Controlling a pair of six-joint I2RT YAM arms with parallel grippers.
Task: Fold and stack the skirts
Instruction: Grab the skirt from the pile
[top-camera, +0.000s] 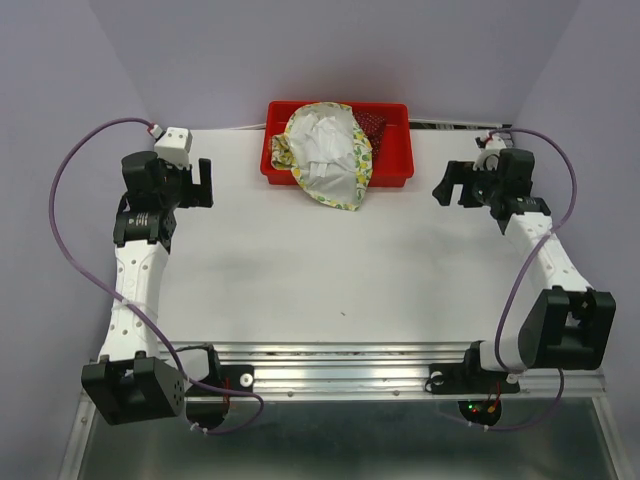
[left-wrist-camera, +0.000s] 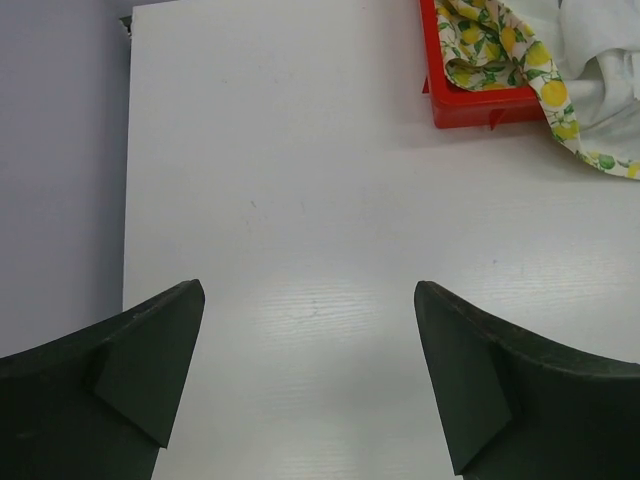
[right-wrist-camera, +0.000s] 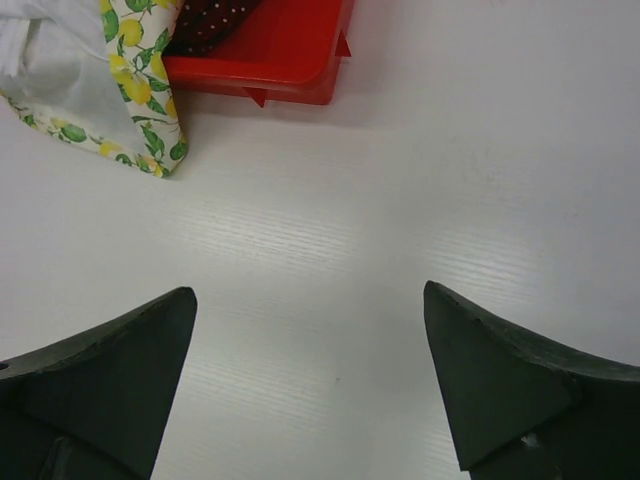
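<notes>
- At the near edge, the two arm bases sit bolted on a metal rail (top-camera: 340, 365), the left arm on the left and the right arm on the right.
- A purple cable (top-camera: 60, 190) loops out beside the left arm; another runs along the right arm.
- The white tabletop (top-camera: 320, 270) stretches from the rail to the back wall, with both arms reaching forward along its outer sides.
- The left hand (left-wrist-camera: 310, 290) hovers over bare tabletop near the far left corner, fingers spread wide with nothing between them.
- The right hand (right-wrist-camera: 310, 290) hovers on the opposite side, near the far right, fingers likewise spread wide and holding nothing.
- Between and beyond the two hands, a red tray (top-camera: 390, 172) sits at the middle of the far edge.
- The lemon skirt (top-camera: 325, 150) lies bunched in the tray with its white lining turned up; its near part spills over the tray's front rim and rests on the tabletop.
- The dark red skirt (top-camera: 373, 125) sits inside the tray towards its right half, mostly tucked under the lemon skirt, so only a small dotted patch shows.
- Both skirts are unfolded, well apart from either hand.
</notes>
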